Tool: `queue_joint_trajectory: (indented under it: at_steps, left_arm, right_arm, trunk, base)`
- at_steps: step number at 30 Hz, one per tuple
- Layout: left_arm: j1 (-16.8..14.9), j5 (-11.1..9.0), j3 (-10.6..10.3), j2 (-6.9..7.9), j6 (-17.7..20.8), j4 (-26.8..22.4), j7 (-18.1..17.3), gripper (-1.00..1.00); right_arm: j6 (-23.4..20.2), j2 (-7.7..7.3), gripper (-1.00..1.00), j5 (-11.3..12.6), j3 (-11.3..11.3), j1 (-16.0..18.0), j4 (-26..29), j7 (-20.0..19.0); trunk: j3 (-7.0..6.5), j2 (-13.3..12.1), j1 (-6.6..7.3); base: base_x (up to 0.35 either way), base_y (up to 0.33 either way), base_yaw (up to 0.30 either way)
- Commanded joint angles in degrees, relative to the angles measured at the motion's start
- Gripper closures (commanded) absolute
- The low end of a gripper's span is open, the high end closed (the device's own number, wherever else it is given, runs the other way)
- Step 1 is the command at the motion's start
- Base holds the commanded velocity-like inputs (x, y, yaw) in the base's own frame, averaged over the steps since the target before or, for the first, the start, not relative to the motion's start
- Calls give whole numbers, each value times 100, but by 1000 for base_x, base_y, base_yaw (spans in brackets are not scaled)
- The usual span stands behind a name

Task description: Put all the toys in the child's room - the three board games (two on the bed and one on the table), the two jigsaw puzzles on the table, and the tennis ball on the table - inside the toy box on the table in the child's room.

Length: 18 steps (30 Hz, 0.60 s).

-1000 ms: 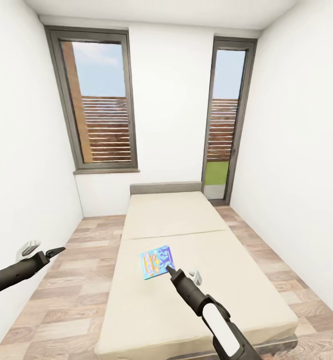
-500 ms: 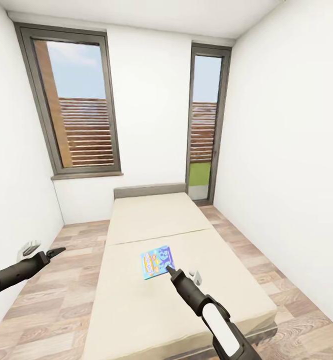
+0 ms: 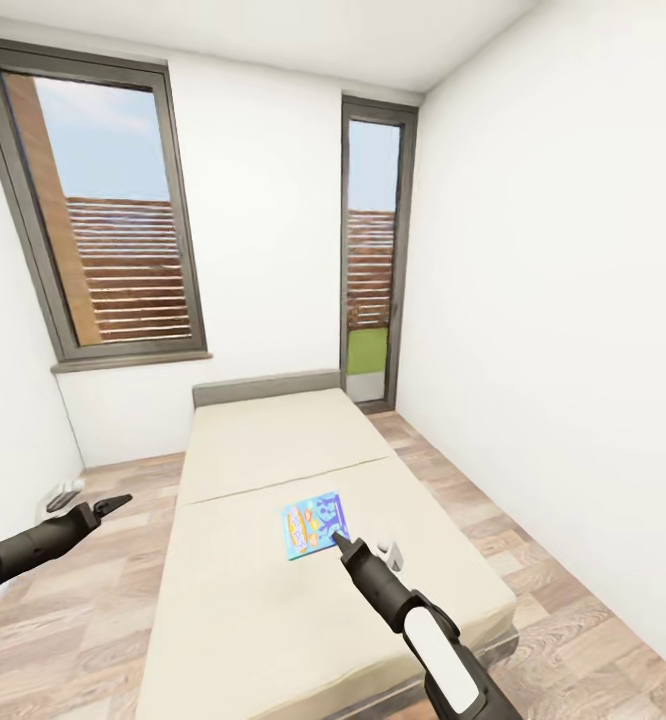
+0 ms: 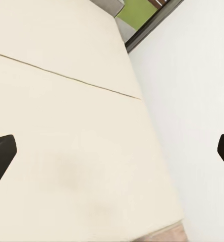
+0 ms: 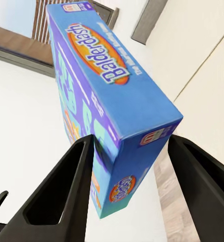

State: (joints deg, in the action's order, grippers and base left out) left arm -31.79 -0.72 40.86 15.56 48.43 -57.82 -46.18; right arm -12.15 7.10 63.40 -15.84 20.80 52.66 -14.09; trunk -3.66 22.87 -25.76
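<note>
Cardboard, glossy blue with white-and-purple lettering on an orange oval: the flat board game (image 3: 315, 524) sits clamped between the right gripper's (image 3: 339, 541) dark tapered fingers, raised above the plain beige bed (image 3: 273, 590). The left gripper (image 3: 113, 502) hangs over wood-plank floor (image 3: 103, 590), fingertips spread wide, empty.

White walls (image 3: 553, 300) and a white ceiling (image 3: 303, 35) close in a narrow space. The far wall holds a wide grey-framed window (image 3: 98, 220) with a grey sill (image 3: 133, 358), showing brown horizontal slats and blue sky. Right of it stands a tall, narrow glazed door (image 3: 371, 260), with green grass low behind the glass. Wood-plank flooring (image 3: 563, 600) in mixed brown tones covers the ground.
</note>
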Motion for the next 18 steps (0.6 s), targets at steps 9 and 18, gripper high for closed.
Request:
queue_joint_trajectory:
  at_steps: [9, 18]
  left_arm:
    - [-2, -7, 17, -9, 44, 3, 3, -100]
    - [-2, -4, 18, -15, 44, 2, 12, -100]
  right_arm:
    - [-25, 2, 100, 59, 18, 3, -130, -13]
    - [-25, 2, 100, 59, 18, 3, -142, -11]
  trunk:
    - [-48, 4, -2]
    - [-98, 4, -2]
  base:
    - [0, 0, -231]
    - [0, 0, -231]
